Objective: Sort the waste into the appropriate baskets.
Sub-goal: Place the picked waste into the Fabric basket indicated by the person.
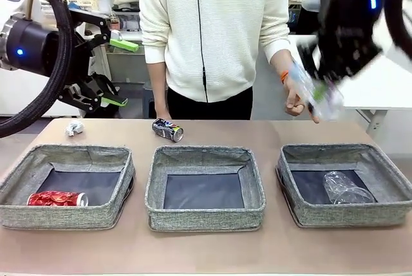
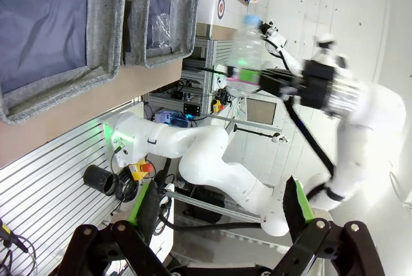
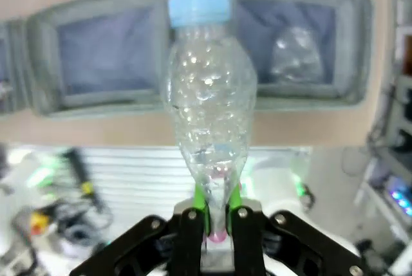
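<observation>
Jaws of the right gripper (image 3: 217,215) are clamped tight on the pink-labelled end of a small clear bottle (image 3: 209,109), its blue cap pointing away from the wrist. The bottle is held in the air, above and right of the middle basket (image 1: 206,218), close to a person's hand (image 1: 296,99). The left gripper (image 1: 119,73) is spread wide and empty, high to that basket's left. A dark blue can (image 1: 168,129) lies on the table (image 1: 206,250) just behind the middle basket, with a white paper wad (image 1: 74,128) farther left. The left basket (image 1: 64,217) holds a red can (image 1: 56,198); the right basket (image 1: 347,217) holds a clear plastic cup.
</observation>
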`<state>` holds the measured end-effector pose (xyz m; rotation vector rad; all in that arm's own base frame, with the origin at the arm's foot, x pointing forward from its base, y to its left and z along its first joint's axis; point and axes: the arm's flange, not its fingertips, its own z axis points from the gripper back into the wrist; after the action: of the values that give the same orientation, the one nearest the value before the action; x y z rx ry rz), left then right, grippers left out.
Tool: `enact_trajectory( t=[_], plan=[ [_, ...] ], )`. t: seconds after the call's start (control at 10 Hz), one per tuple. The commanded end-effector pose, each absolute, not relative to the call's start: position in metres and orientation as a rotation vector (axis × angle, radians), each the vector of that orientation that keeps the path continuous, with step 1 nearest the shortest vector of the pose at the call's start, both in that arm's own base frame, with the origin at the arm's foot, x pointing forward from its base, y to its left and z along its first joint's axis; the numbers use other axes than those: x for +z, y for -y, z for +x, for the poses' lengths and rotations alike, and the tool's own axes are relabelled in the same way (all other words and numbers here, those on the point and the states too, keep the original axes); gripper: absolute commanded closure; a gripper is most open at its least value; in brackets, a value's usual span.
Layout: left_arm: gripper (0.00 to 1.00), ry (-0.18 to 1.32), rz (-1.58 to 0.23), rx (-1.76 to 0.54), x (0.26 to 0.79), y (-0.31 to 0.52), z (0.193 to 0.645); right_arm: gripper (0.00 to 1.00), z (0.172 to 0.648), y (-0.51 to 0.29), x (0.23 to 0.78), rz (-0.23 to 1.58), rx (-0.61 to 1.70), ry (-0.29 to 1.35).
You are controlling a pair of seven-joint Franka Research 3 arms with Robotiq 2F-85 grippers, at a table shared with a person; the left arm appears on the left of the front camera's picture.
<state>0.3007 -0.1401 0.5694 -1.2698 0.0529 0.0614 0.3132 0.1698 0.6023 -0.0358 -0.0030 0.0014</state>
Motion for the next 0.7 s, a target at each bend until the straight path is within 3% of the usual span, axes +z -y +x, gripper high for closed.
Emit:
enact_trajectory(
  t=[0.0,0.3,0.6],
  plan=[
    [0.0,-0.062,-1.262,0.058,0.571,0.139,0.301,0.87,0.316,-0.155,0.541,-0.181,-0.116,0.044],
    [0.0,-0.062,-1.262,0.058,0.571,0.139,0.301,0.87,0.331,-0.122,0.479,-0.174,-0.231,0.042],
    [0.0,-0.062,-1.262,0.058,0.571,0.139,0.301,0.87,0.345,-0.108,0.458,-0.162,-0.291,0.057]
  ],
)
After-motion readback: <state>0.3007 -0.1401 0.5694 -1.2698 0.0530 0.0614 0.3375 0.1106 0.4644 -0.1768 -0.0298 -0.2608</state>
